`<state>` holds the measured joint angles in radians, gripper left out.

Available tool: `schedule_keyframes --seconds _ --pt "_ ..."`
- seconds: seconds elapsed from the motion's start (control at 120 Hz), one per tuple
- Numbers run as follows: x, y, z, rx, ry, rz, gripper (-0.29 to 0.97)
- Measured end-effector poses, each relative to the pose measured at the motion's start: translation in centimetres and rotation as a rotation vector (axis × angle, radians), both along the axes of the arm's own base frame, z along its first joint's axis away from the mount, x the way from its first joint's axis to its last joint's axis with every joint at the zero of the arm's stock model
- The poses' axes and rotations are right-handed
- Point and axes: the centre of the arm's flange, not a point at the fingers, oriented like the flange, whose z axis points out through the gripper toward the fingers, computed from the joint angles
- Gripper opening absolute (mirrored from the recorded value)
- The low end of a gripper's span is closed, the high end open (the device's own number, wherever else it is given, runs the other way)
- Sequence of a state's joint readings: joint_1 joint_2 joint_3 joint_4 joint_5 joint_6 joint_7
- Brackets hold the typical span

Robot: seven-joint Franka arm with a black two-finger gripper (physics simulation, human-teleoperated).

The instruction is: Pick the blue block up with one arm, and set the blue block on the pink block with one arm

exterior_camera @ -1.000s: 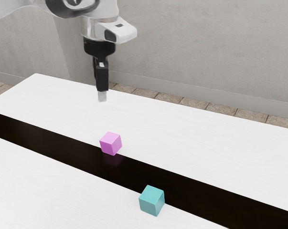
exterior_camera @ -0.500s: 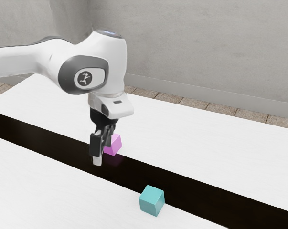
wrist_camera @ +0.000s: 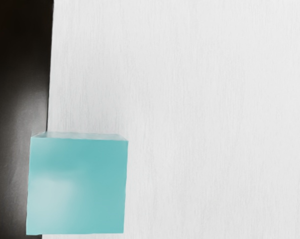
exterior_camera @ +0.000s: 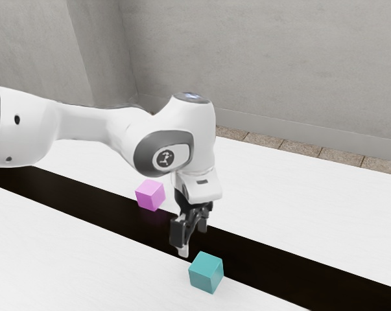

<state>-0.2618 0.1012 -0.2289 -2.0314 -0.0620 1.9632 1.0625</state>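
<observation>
- Step in hand: approach to the blue block; pick not yet made, stacking not yet begun.
- Gripper pointed down over the black strip, between the 2 blocks and much nearer the blue one.
- Gripper tip hung just beside the blue block, toward the exterior view's left and a bit above its top, apart from it.
- Jaws: seen side-on in the exterior view, so cannot tell whether apart or together; nothing was held.
- Blue block sat upright on the table, on the near white part, right at the edge of the black strip.
- Wrist view: blue block lay under the hand but off to 1 side, 1 side along the strip's edge, so the hand was judged not yet centred.
- Pink block sat upright mostly on the far white part, at the black strip's far edge, well apart from the blue block, top bare.
- Arm came in from the exterior view's left, low over the table.
- Next move, as a judgement: shift the hand over the block's middle, get the jaws apart wider than the block, square them to 2 opposite faces, go down, clamp, lift.
- After that: carry to the pink block and set it down flat on top.
- Risk: going down off-centre could nudge or tip the block.
</observation>
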Motion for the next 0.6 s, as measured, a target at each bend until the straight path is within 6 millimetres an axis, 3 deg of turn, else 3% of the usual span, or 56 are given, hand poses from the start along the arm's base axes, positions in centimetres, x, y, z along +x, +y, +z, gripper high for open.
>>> schedule_keyframes --seconds 0.183,0.508,0.6 --pt "0.9 -0.7 -3.5 -0.026 0.008 -0.038 0.68" --pt "0.4 -0.7 -5.3 -0.015 -0.039 -0.123 0.68" --pt "0.7 -0.5 -6.6 -0.015 -0.037 -0.134 0.68"
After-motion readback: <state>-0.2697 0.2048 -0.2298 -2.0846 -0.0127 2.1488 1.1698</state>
